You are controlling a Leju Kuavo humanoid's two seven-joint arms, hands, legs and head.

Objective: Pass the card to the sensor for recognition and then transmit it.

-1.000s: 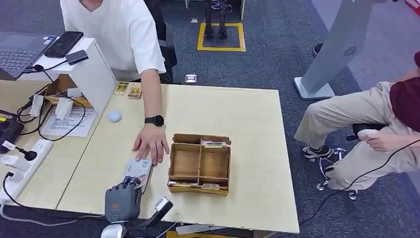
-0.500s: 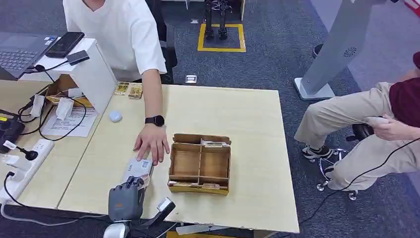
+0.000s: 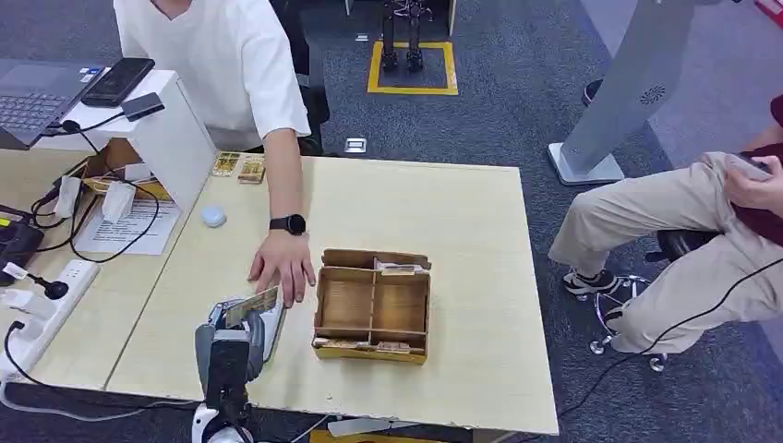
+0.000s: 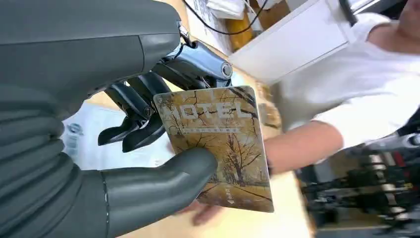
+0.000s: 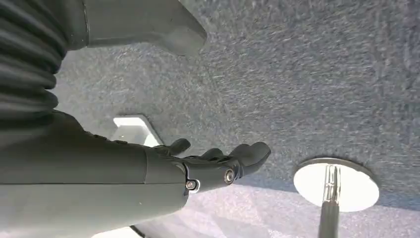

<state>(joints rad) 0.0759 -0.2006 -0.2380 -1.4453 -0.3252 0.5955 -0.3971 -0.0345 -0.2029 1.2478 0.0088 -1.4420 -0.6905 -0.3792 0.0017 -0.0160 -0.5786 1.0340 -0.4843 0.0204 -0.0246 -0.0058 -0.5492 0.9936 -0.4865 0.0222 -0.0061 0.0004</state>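
Head view: the left hand (image 3: pixel 228 343) has turned and risen off the table (image 3: pixel 462 212); the card (image 3: pixel 249 305) now stands tilted in its fingers, beside the person's hand (image 3: pixel 283 266).
Left wrist view: thumb (image 4: pixel 163 186) and fingers (image 4: pixel 136 116) pinch the card; lifted, ready to be passed on.
Right wrist view: the right hand (image 5: pixel 218 161) hangs loose and empty over carpet.

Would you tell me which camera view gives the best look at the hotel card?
The left wrist view: the card faces the camera, print readable, pinched by the left hand. The head view shows it small, tilted and partly hidden by that hand. The right wrist view looks at carpet.
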